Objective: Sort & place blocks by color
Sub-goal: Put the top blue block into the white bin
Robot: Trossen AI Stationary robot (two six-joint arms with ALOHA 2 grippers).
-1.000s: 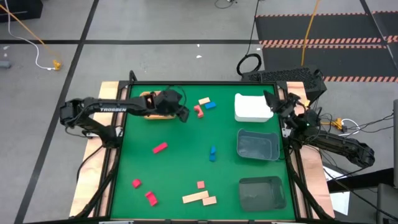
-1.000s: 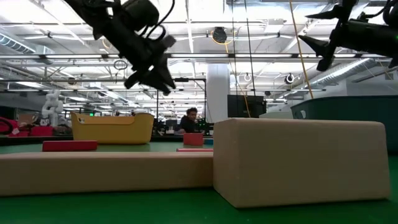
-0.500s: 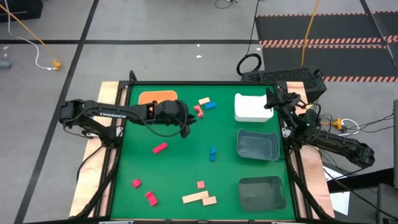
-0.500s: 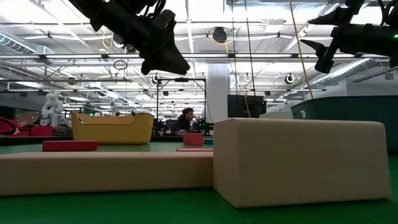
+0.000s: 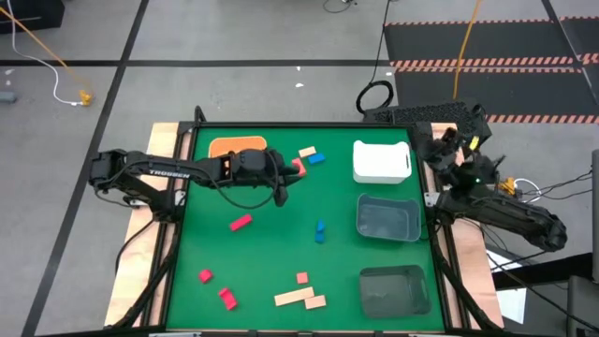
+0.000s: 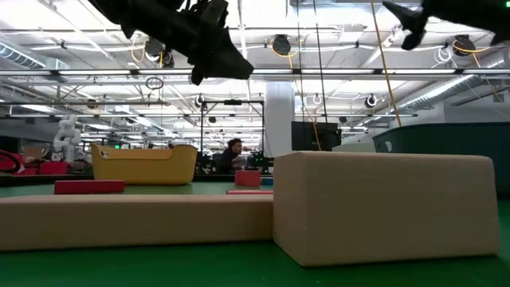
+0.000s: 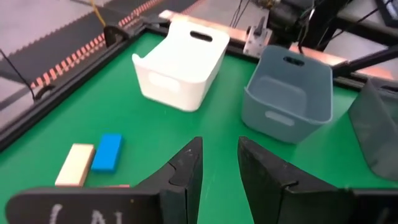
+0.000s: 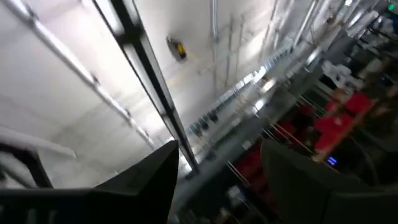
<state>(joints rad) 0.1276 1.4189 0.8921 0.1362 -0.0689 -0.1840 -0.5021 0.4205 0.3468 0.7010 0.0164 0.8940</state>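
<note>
Above the far half of the green table point(image 5: 271, 253), the left gripper point(image 5: 281, 192) is held with its dark fingers point(image 7: 184, 174) slightly spread and nothing between them; white "TROSSEN" lettering is seen on its arm. Just beside it lie a red block point(image 5: 298, 167), a pale tan wooden bar point(image 7: 73, 164) and a blue block point(image 7: 107, 152). Other red, blue and tan blocks are scattered nearer. Off the table's right edge, the right gripper point(image 5: 447, 150) is raised, fingers parted and empty.

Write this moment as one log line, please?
left gripper: open, empty, above mat near red block | right gripper: open, raised off table's right edge | blocks: scattered on mat | grey trays: empty
</note>
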